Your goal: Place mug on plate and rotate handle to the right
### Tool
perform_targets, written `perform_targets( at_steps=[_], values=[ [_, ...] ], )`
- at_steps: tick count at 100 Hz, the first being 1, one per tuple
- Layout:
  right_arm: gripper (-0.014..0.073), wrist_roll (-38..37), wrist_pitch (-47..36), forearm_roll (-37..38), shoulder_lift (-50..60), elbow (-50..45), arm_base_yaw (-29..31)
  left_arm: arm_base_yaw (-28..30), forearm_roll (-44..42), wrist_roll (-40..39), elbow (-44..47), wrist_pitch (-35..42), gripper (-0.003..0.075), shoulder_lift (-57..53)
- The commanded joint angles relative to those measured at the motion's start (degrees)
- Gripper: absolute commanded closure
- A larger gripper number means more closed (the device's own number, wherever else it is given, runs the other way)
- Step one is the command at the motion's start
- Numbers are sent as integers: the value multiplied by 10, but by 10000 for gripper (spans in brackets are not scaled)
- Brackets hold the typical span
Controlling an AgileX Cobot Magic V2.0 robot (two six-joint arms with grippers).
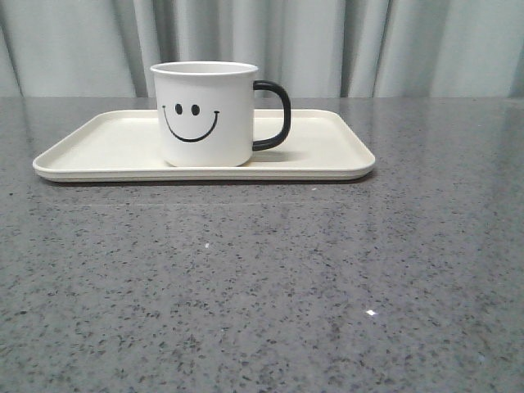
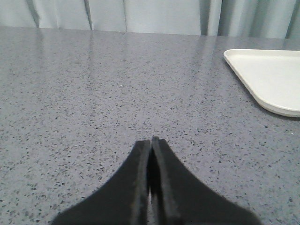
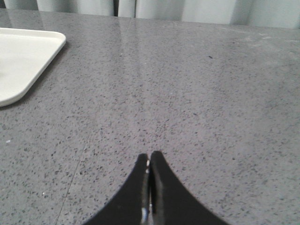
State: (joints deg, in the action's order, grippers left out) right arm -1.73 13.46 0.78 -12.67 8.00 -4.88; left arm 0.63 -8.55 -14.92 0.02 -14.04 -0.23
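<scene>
The white mug (image 1: 205, 115) with a black smiley face stands upright on the cream plate (image 1: 98, 147) in the front view. Its black handle (image 1: 274, 115) points to the right. No gripper shows in the front view. My left gripper (image 2: 151, 140) is shut and empty over bare table, with a corner of the plate (image 2: 272, 75) off to one side of it. My right gripper (image 3: 149, 154) is shut and empty over bare table, with a corner of the plate (image 3: 23, 61) off to its side. The mug is out of both wrist views.
The grey speckled table (image 1: 270, 286) stretches in front of the plate. Pale curtains (image 1: 368, 45) hang behind the table's far edge.
</scene>
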Motion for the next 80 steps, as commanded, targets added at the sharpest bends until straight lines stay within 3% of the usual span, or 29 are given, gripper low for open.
perform_targets(
  at_steps=[1, 30, 49, 80],
  values=[
    [660, -4, -81, 10, 12, -12, -6, 0, -1, 1, 6, 49, 740, -17],
    [660, -6, -147, 9, 88, -93, -11, 0, -1, 1, 6, 49, 740, -17],
    [660, -7, -127, 9, 145, -96, -11, 0, -1, 1, 6, 49, 740, -17],
    [660, -7, -128, 9, 145, -96, -11, 0, -1, 1, 6, 49, 740, -17]
  ],
)
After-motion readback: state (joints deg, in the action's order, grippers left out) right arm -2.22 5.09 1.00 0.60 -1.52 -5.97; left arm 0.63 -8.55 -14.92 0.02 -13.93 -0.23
